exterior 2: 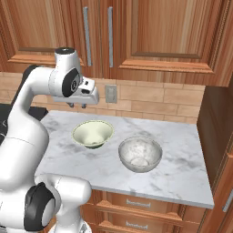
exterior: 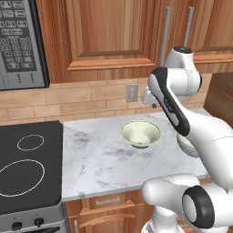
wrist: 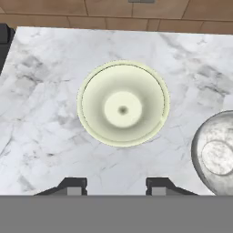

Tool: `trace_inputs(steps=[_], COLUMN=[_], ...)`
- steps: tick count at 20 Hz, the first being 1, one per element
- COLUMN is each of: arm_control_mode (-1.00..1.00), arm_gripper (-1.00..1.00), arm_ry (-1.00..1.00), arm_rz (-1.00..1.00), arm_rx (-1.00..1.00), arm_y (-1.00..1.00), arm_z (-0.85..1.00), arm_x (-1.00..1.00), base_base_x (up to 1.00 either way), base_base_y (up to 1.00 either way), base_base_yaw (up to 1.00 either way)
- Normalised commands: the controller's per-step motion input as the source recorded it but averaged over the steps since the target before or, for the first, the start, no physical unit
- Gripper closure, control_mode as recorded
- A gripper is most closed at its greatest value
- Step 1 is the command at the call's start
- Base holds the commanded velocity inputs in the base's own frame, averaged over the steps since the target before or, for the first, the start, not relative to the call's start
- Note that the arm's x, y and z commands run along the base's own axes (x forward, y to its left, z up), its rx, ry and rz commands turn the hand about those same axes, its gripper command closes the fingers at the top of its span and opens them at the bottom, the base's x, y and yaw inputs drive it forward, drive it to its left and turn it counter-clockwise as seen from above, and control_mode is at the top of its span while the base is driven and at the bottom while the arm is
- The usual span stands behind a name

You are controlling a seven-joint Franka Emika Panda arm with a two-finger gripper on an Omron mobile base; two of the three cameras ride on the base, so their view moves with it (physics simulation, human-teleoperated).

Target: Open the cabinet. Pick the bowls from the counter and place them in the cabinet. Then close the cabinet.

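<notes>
Two bowls stand on the white marble counter (exterior: 98, 166) (exterior 2: 184, 148) (wrist: 41, 113). The cream-green bowl (exterior: 140, 133) (exterior 2: 93, 133) (wrist: 123, 103) is nearer the stove, the grey speckled bowl (exterior 2: 140, 154) (wrist: 217, 152) to its right. My gripper (exterior 2: 77, 105) (wrist: 116, 185) hangs above the green bowl, slightly to its front, pointing down, open with nothing between its fingers. In the left base view my arm hides the grey bowl. The cabinet (exterior: 109, 34) (exterior 2: 98, 36) above the counter has both doors shut, its silver bar handles side by side.
A black stove top (exterior: 27, 164) lies left of the counter, with a grey microwave (exterior: 20, 43) above it. A wall outlet (exterior 2: 110, 94) sits on the tile backsplash. Small drawers (exterior 2: 136, 202) run under the counter. A dark wooden panel (exterior 2: 216, 132) bounds the counter's right end.
</notes>
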Motion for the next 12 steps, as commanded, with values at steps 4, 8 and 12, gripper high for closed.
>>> trace_inputs(steps=[4, 8, 12], arm_control_mode=[-1.0, -1.0, -1.0], arm_gripper=[-1.0, -1.0, -1.0], arm_ry=[-0.05, -0.29, -0.43], arm_rz=[0.0, 0.01, 0.03], arm_rx=[0.0, -0.02, -0.01], arm_y=[0.0, -0.03, -0.17], arm_z=[0.01, 0.08, 0.29], arm_x=[-0.31, -0.58, -0.51], base_base_x=[0.0, 0.0, 0.0], base_base_y=[0.0, 0.0, 0.0], base_base_yaw=[0.0, 0.0, 0.0])
